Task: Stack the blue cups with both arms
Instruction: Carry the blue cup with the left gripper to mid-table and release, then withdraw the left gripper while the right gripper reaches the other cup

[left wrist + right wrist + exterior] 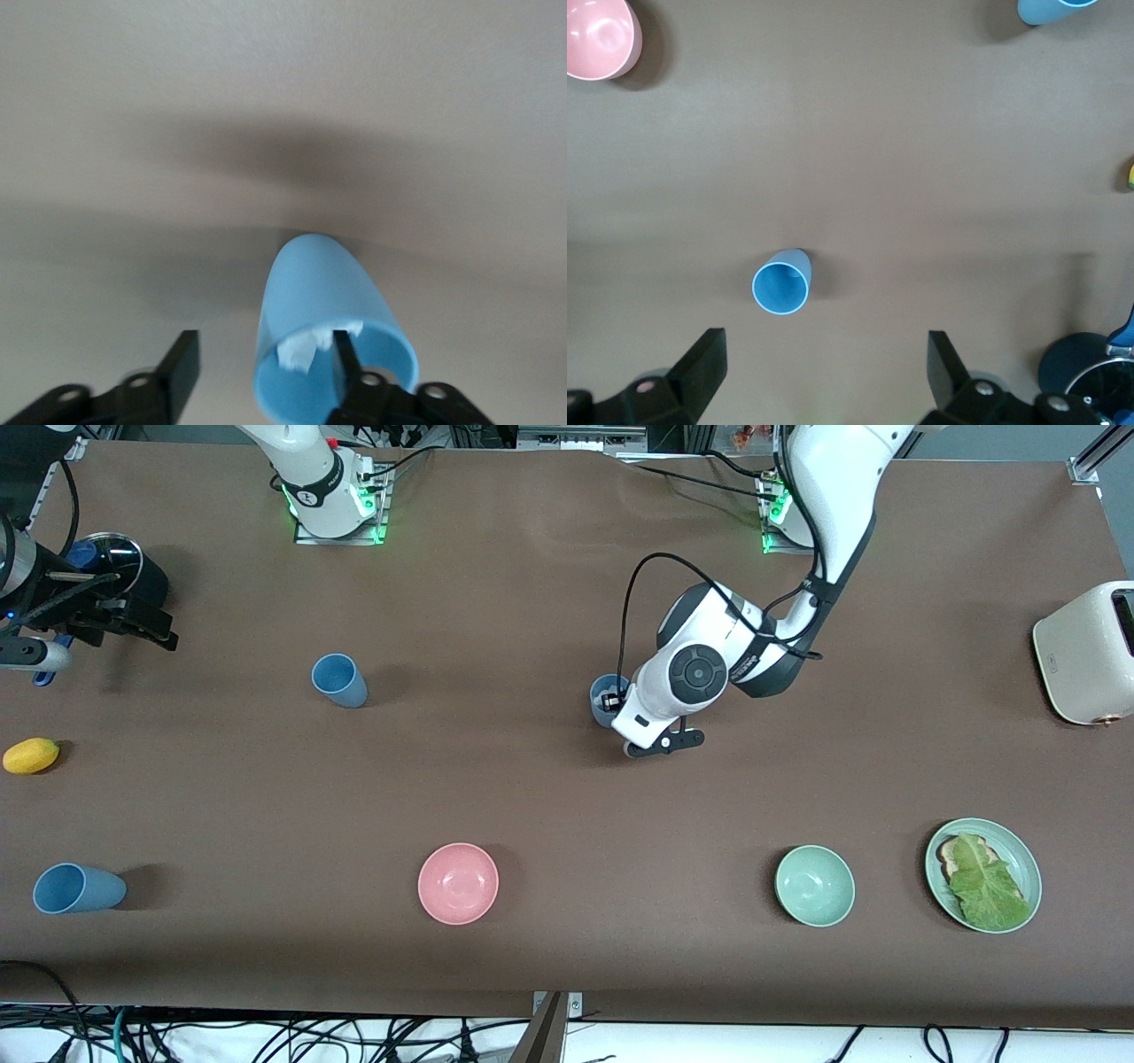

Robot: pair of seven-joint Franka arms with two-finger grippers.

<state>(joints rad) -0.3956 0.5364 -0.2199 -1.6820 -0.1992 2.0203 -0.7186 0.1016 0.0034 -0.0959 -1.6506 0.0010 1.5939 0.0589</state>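
Blue cups wait in three spots: nearest the front camera, one [78, 888] at the right arm's end; farther back, one [340, 680] toward the right arm's base; a third [607, 695] mid-table. The left gripper [262, 372] is at that third cup [328, 336], jaws spread, one finger [347, 361] inside the rim, one outside. Opening clear of the wall before lifting should keep it upright. The right gripper [822, 367] hangs open high, waiting. Pink bowl [458, 883], green bowl [815, 885], and plate [1023, 850] sit nearer the camera, clear of the path.
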